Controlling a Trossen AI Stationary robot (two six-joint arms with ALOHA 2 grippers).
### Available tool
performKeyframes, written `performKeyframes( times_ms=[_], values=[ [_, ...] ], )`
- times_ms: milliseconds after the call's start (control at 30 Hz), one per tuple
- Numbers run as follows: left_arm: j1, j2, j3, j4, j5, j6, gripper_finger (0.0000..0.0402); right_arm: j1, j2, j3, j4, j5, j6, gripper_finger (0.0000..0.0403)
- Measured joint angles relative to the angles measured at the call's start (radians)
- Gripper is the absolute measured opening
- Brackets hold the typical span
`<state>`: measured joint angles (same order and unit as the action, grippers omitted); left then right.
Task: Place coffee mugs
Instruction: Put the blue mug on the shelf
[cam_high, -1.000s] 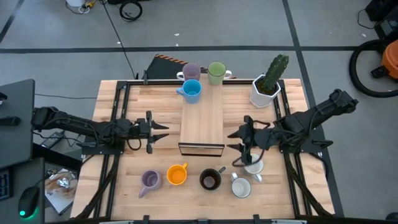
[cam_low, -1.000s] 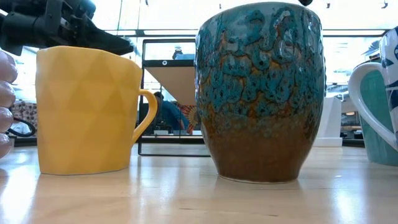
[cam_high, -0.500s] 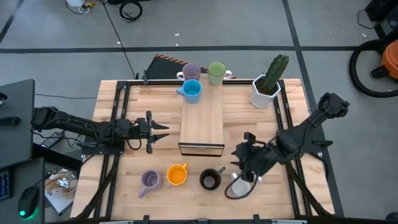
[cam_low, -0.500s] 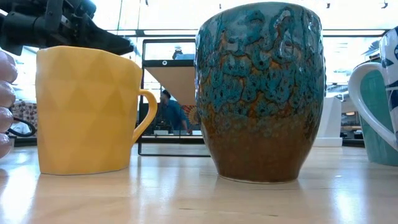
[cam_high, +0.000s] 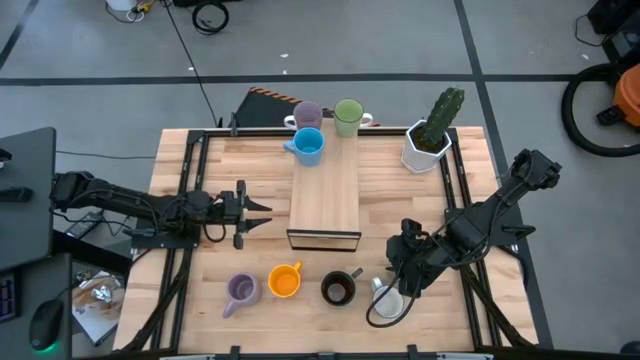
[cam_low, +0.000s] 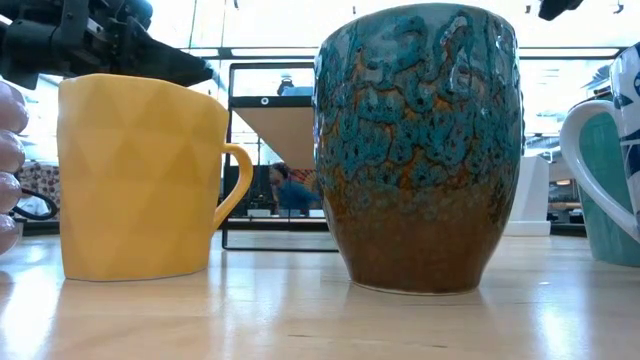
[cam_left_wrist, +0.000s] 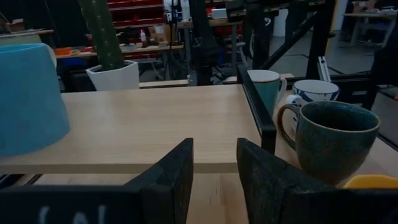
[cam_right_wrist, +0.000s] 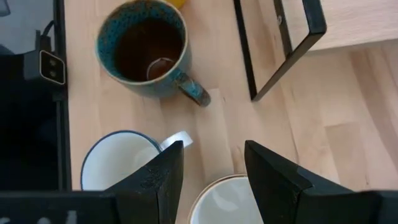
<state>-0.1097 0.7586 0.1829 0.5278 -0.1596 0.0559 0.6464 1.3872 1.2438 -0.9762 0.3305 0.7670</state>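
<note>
Right gripper (cam_high: 397, 284) of mine hangs over the near right part of the table (cam_high: 200, 295), pointing down at the two white mugs. Its fingers (cam_right_wrist: 155, 180) stand apart with nothing between them; through the gap my wrist camera sees one white mug (cam_right_wrist: 227, 200) directly below and the other, blue-rimmed white mug (cam_right_wrist: 121, 162) just beside it. The dark glazed mug (cam_right_wrist: 149, 50) sits a little farther on, handle turned toward the white pair.

My left gripper (cam_high: 252, 212) waits on the left side of the table, level with the wooden riser (cam_high: 325, 195) and pointing at its side. Its fingers (cam_left_wrist: 174, 180) are also parted and empty.

Along the near edge, from the left, stand a lilac mug (cam_high: 241, 291), an orange mug (cam_high: 285, 281) and the dark one (cam_high: 338, 289), then the white pair under my right gripper. At the far end of the riser are three more: a light blue mug (cam_high: 308, 146) on its top, with a second lilac mug (cam_high: 306, 115) and a green mug (cam_high: 348, 116) just behind. A white pot with a cactus (cam_high: 432, 135) stands at the far right.
</note>
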Motion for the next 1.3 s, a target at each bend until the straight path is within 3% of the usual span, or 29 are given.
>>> performKeyframes(
  times_ms=[400, 500, 900, 1300],
  values=[
    [0.000, 0.000, 0.000, 0.000, 0.000, 0.005, 0.0130, 0.000, 0.000, 0.000, -0.045, -0.012, 0.014, 0.0176],
    [0.000, 0.000, 0.000, 0.000, 0.000, 0.005, 0.0130, -0.001, 0.000, 0.000, -0.097, -0.037, 0.111, 0.0180],
    [0.000, 0.000, 0.000, 0.000, 0.000, 0.009, 0.0130, -0.002, 0.000, 0.000, -0.306, -0.310, 0.547, 0.0235],
    [0.000, 0.000, 0.000, -0.001, 0.000, 0.035, 0.0130, 0.064, 0.000, 0.000, -0.351, -0.313, 0.910, 0.0252]
  ],
)
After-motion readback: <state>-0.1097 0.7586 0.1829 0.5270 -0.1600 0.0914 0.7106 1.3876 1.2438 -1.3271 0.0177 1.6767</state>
